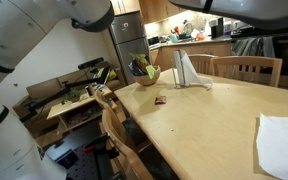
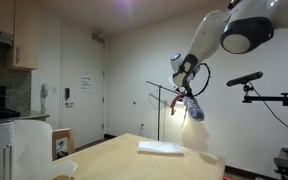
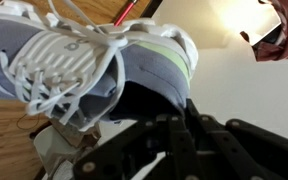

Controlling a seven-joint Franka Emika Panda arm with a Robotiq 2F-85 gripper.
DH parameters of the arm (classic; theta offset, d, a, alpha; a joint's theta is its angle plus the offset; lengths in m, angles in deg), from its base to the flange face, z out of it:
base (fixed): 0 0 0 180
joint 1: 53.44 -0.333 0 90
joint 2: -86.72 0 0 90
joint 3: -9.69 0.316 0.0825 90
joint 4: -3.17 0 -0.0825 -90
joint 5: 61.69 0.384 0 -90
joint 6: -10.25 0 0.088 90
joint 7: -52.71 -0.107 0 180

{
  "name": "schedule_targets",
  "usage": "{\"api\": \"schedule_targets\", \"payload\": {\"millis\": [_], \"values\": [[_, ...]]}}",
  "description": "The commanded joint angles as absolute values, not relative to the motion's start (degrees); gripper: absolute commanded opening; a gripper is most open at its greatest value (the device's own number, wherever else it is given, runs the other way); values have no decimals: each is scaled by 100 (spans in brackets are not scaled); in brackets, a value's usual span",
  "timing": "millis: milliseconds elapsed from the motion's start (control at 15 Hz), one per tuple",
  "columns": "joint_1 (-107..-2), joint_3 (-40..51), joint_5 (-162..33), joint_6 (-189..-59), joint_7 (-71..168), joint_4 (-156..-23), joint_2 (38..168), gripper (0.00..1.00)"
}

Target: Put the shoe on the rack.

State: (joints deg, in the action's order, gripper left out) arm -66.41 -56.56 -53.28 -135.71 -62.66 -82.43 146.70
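Gripper (image 2: 187, 94) clamped on the shoe (image 2: 194, 108), held high above the table (image 2: 124, 160) edge, open room beneath, white sheet (image 2: 162, 148) at 6 o'clock, thin dark stand (image 2: 162, 112) near at 9 o'clock

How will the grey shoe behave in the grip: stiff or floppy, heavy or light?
The shoe has a soft-looking knit upper, so it probably yields under the gripper. Its loose laces may snag. In an exterior view the shoe hangs tilted, so it might swing.
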Motion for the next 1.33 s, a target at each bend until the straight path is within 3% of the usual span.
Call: {"api": "schedule_targets", "payload": {"millis": [0,800,867,1267], "values": [[-6273,-5198,-5969,-13008,-6302,-7679,14592,2],[-4633,-3908,-6613,-10371,-7311,-5302,14614,3],[-5070,-4226,-6650,-10937,-7151,-5920,14779,10],[-4642,-3988,-6643,-10582,-7229,-5418,14712,10]]}}
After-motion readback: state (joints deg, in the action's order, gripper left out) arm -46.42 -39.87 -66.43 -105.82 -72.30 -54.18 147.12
